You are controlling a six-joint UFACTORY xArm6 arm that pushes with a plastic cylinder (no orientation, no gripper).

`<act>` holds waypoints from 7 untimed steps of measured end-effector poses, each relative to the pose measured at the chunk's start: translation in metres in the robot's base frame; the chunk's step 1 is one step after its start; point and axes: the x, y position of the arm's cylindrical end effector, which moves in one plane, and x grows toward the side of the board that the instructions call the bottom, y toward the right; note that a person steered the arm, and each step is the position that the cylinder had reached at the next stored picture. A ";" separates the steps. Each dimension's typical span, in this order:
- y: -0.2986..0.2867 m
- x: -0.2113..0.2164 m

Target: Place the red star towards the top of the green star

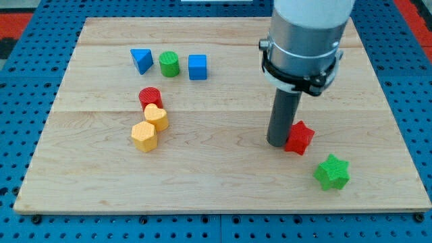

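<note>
So the table (223,182) is the big wooden board taking up most of the view. Next biggest thing is the arm coming down from the view's top right, ending in the dark rod. No claw on this rig at all, so there's nothing to open or close, it just shoves stuff around. My tip (278,143) is down on the wood, touching the left side of the red star (299,138).

The green star (331,171) sits just below and to the right of the red one, near but not touching. So honestly it looks most of the way there: red is already on the upper side of green, just offset to the left. I'd guess what's left is a nudge to the right so it lines up above green.

Over on the left, well away from all this: blue triangle (142,60), green cylinder (169,64), blue cube (197,67) in a row, then red cylinder (150,98), yellow heart (156,117) and yellow hexagon (144,136) bunched together.
</note>
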 end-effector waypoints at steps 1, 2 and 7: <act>0.023 0.007; 0.034 -0.001; 0.036 -0.054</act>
